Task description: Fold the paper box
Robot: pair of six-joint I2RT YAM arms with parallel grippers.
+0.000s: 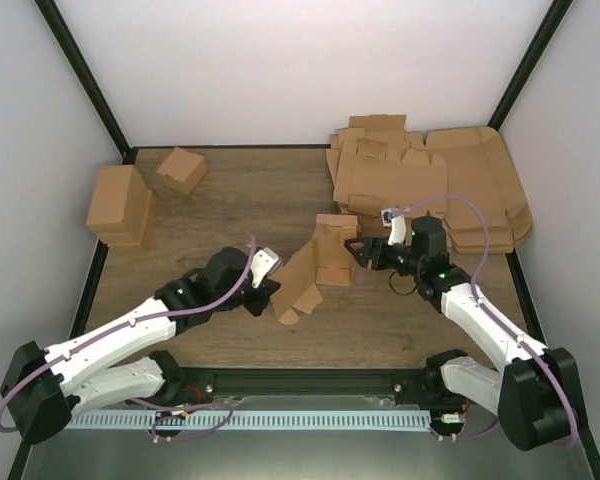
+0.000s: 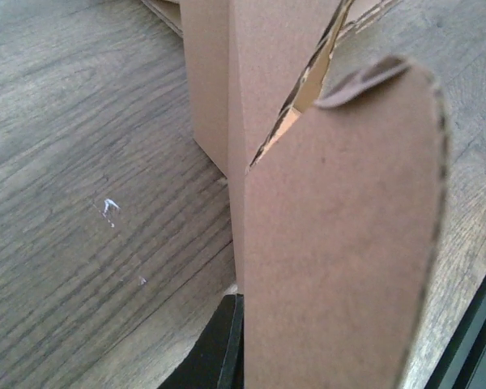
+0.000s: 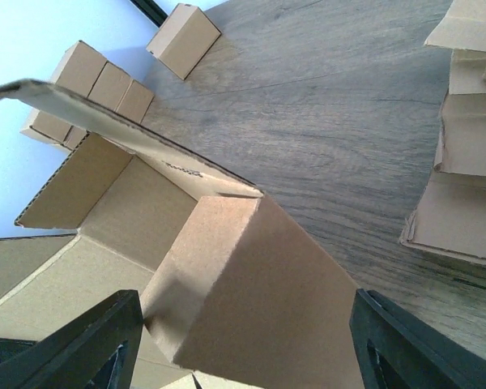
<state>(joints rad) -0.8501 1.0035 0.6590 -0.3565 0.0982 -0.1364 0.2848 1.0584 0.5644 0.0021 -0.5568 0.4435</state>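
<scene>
The right wrist view shows inside the paper box (image 3: pixel 251 300). It stretches from left pincer (image 1: pixel 272 291), clamping its flap, to open right pincer (image 1: pixel 357 250).

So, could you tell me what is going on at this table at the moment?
The two arms are folding a paper box in the middle of the table. The left gripper is shut on one of its loose flaps. The right gripper stands open with its fingers on either side of the folded-up end; the box is only partly formed. A stack of flat sheets waits at the far right, and finished boxes sit at the far left.
</scene>
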